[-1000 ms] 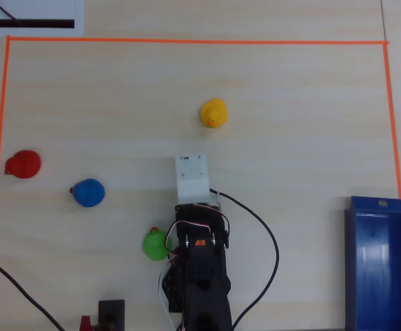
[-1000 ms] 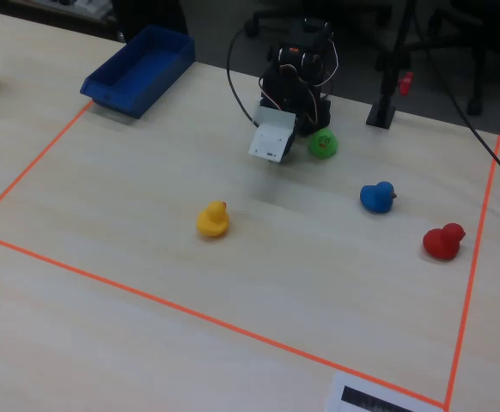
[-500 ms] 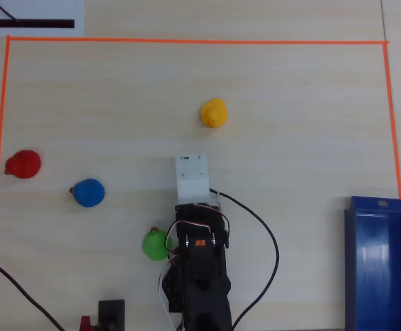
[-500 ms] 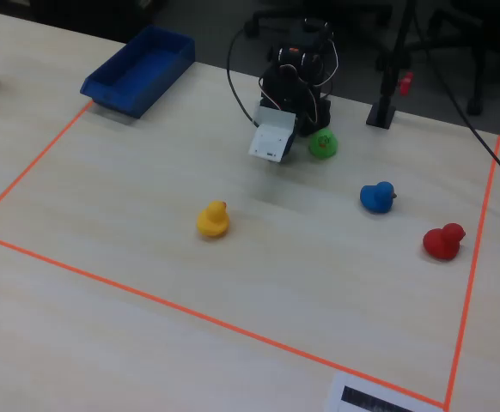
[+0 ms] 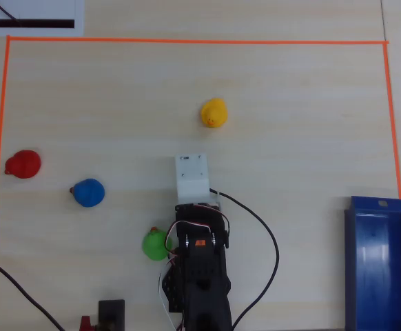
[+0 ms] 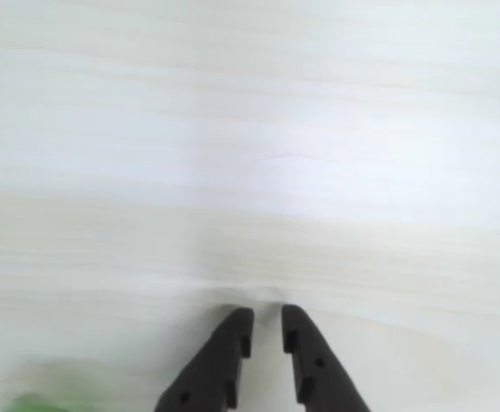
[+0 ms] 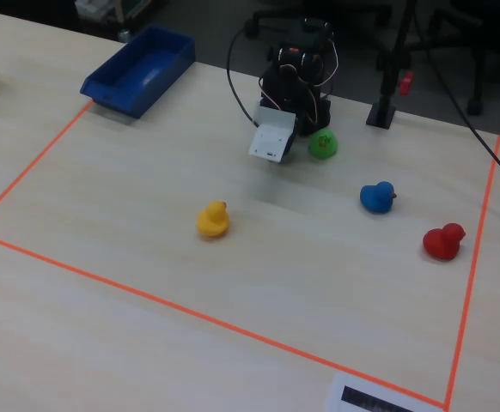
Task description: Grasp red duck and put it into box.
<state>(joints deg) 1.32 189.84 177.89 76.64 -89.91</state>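
My arm (image 5: pixel 199 276) sits folded at the table's (image 5: pixel 297 124) near edge, gripper (image 6: pixel 265 324) nearly closed, empty. Duck (image 5: pixel 23 164) lies by the left edge; box (image 5: pixel 382 262) in the right corner.

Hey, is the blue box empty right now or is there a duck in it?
Empty: the box shows only bare glossy floor, and the red duck sits outside.

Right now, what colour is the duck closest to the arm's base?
Green, clearest in the overhead view.
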